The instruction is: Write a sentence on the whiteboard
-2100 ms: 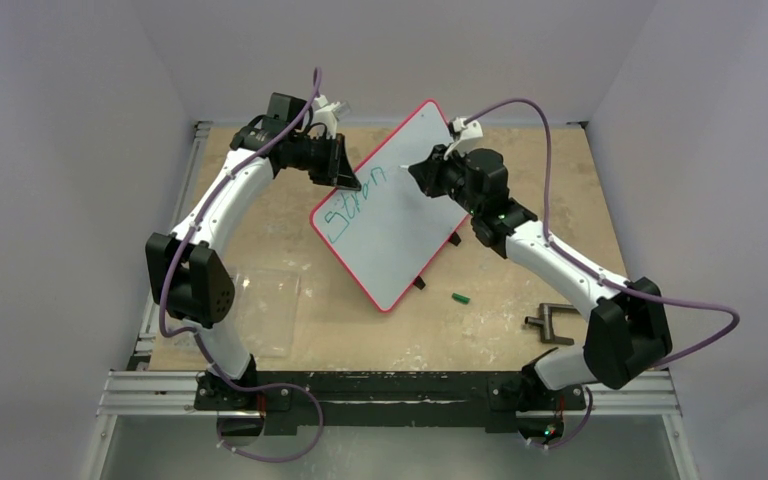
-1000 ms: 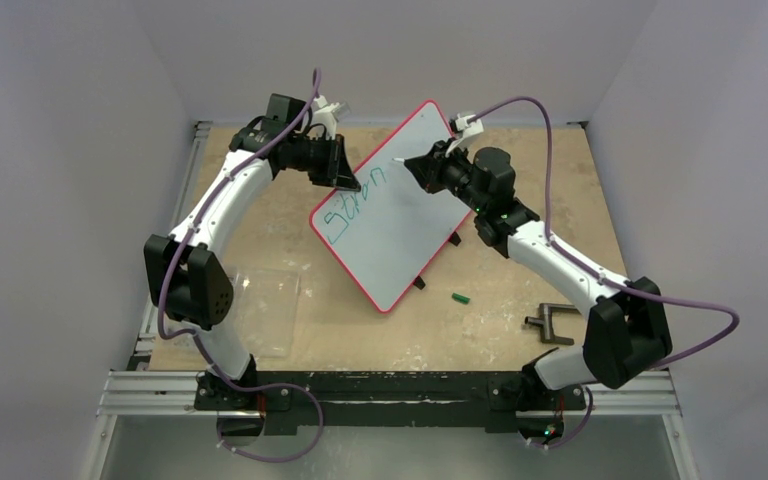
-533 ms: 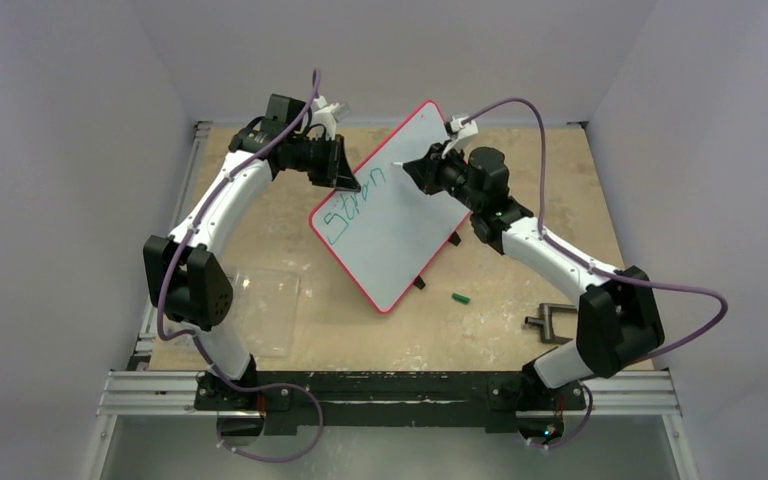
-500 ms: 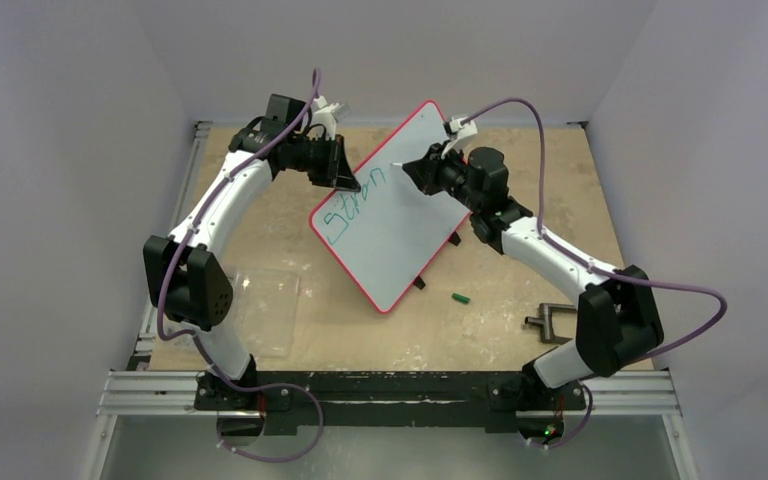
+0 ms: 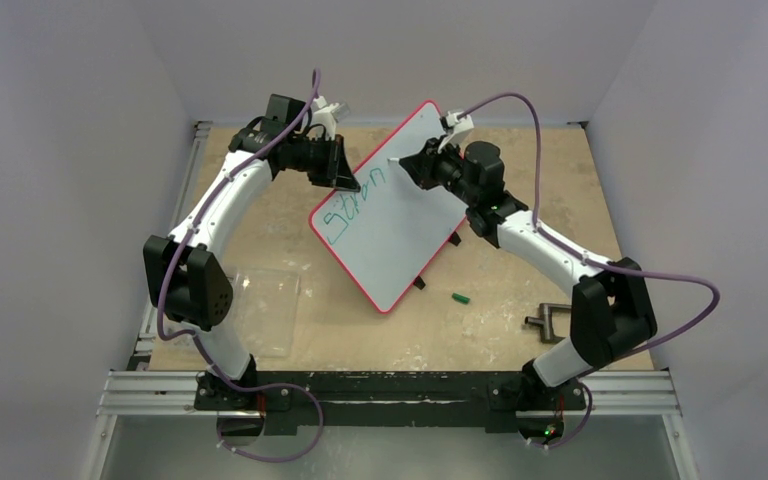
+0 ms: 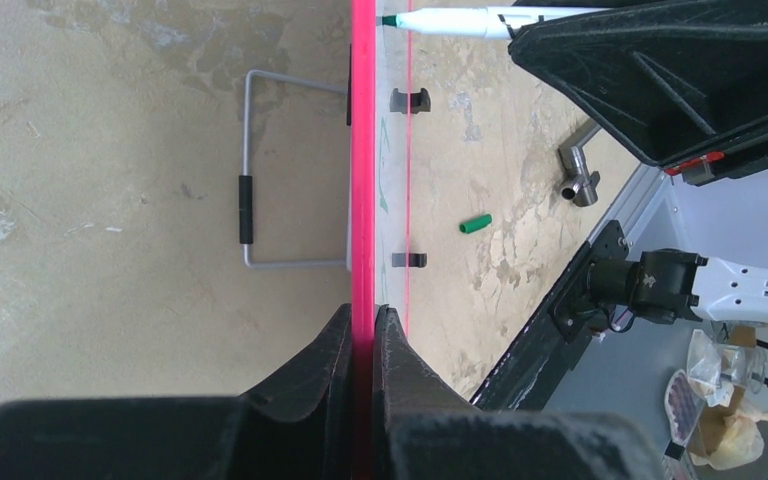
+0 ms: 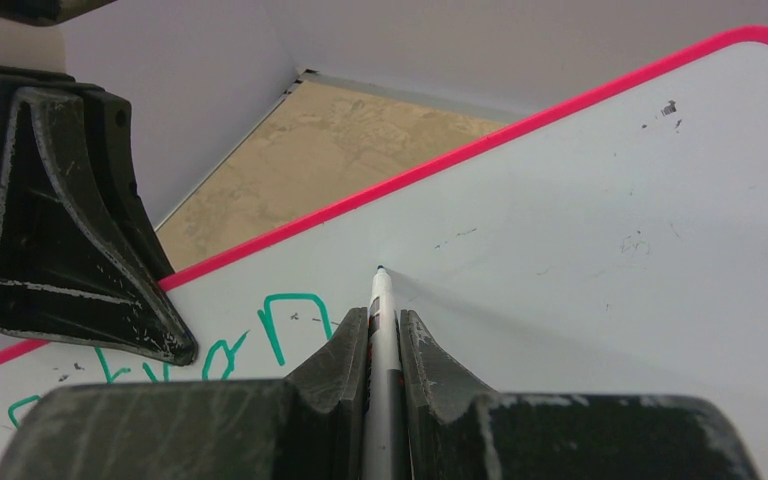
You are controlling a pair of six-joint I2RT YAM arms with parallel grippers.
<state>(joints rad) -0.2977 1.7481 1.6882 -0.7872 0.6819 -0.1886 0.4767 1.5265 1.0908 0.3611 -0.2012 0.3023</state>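
Note:
The whiteboard (image 5: 400, 225), white with a thin red rim, is propped at a tilt in the middle of the table. My left gripper (image 5: 352, 183) is shut on its red upper-left rim (image 6: 363, 200). Green letters (image 5: 352, 205) reading about "Stron" run along that edge; the sentence is only partly written. My right gripper (image 5: 412, 166) is shut on a white marker (image 7: 380, 330) with a green tip. The tip (image 7: 380, 270) sits at the board surface (image 7: 580, 230) just right of the last green letter (image 7: 290, 322).
A green marker cap (image 5: 461, 298) lies on the table right of the board. A grey metal handle (image 5: 550, 325) lies at the right. A clear plastic sheet (image 5: 265, 310) lies at the near left. The board's wire stand (image 6: 250, 210) shows behind it.
My right gripper with the marker has moved slightly left along the board, still just right of the last letter. The left gripper and board have stayed still. No new stroke shows.

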